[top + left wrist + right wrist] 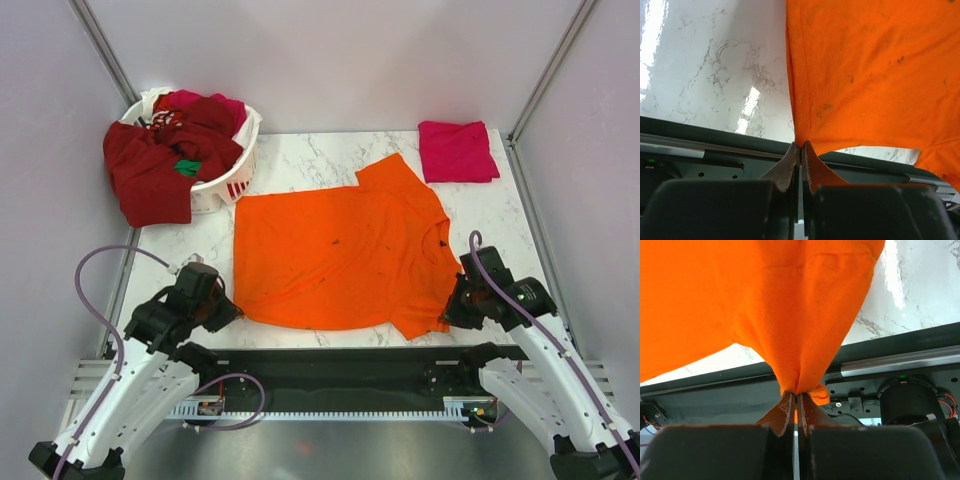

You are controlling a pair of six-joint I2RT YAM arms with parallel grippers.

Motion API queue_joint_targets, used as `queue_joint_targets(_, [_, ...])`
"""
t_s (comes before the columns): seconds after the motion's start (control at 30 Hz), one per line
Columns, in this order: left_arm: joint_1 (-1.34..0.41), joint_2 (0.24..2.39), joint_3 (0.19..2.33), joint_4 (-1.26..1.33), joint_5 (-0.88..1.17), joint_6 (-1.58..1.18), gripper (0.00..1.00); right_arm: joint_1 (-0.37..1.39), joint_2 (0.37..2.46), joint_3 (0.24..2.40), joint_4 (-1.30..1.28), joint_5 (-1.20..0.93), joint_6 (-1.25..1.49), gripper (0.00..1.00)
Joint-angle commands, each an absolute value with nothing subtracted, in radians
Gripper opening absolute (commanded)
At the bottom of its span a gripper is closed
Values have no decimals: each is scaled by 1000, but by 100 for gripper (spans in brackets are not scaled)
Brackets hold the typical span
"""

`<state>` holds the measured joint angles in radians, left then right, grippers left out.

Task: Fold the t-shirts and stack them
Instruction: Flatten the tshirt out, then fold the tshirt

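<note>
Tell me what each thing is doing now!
orange shirt, spread flat, near corners pinched
pink shirt, folded, lying apart at the far right
red shirts, heaped in basket, one hanging over its rim
basket, upright, full
left gripper, shut on orange shirt
right gripper, shut on orange shirt

We record the orange t-shirt (335, 250) as plain bright orange with no print, marked only by a few small dark specks (850, 78). The folded t-shirt (457, 151) is plain magenta-pink. The heaped t-shirts (150, 175) read dark red and crimson, with a scrap of green cloth (187, 168) and a little magenta among them. The basket (228, 185) is white. The worktop (300, 160) shows a white marble pattern with thin grey veining. The left gripper (800, 146) and right gripper (796, 394) are black-bodied, their fingers (787, 167) faced in brown. The arms (140, 390) are white with black joints, and the cables (80, 283) are purple
</note>
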<state>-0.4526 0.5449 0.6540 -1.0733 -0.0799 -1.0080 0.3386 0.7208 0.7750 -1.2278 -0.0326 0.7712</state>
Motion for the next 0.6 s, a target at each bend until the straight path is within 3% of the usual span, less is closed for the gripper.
queue_joint_targets(0.0, [-449, 549, 673, -1135, -94, -1040, 5, 342, 710, 791, -1223, -20, 779, 0])
queue_joint_targets(0.33, [-449, 606, 735, -1131, -133, -1032, 9, 341, 840, 913, -1091, -23, 741, 0])
queue_joint_targets(0.57, [-448, 782, 798, -1023, -147, -934, 17, 342, 1038, 1008, -970, 37, 680, 0])
